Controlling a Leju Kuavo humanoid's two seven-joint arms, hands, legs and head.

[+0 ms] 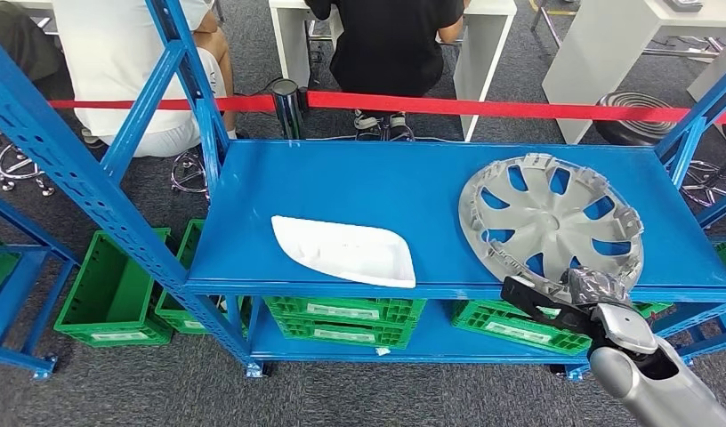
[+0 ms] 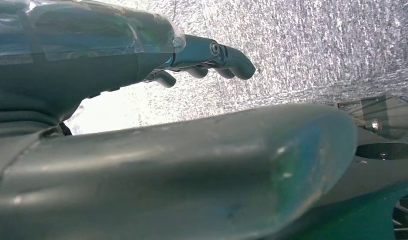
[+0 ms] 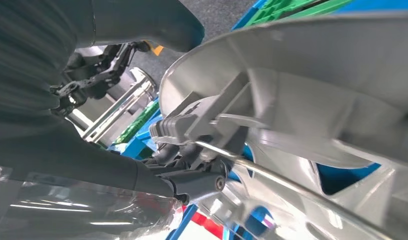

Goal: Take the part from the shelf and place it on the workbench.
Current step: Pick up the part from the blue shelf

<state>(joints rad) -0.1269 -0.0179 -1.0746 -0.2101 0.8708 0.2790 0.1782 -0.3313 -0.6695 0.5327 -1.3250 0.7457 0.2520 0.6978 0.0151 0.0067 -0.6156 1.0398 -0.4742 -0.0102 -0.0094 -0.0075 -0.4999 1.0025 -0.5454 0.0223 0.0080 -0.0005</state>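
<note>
Shelf (image 1: 342, 178): grey wheel cover (image 1: 551, 218) lies flat at its right end, white tray (image 1: 346, 249) left of the cover. Your right hand (image 1: 564, 298) sits at the cover's near rim, fingers (image 3: 192, 182) hooked under the edge; grip not confirmed. Left hand (image 2: 202, 55) hangs over carpet, fingers curled, holding nothing.

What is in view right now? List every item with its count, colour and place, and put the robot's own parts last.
wheel cover: one, silver-grey, right side of the top shelf board, near edge at the right hand.
white part: one, white, front middle of the top shelf board.
shelf: one, blue metal, directly ahead.
crates: several, green, on the lower shelf and the floor at left.
barrier tape: one, red, stretched behind the shelf.
people: two, seated at white desks beyond the tape.
stool: one, black, far right.
right hand: one, dark, at the wheel cover's near rim; grip not certain.
left hand: one, dark, fingers curled, over grey carpet.
</note>
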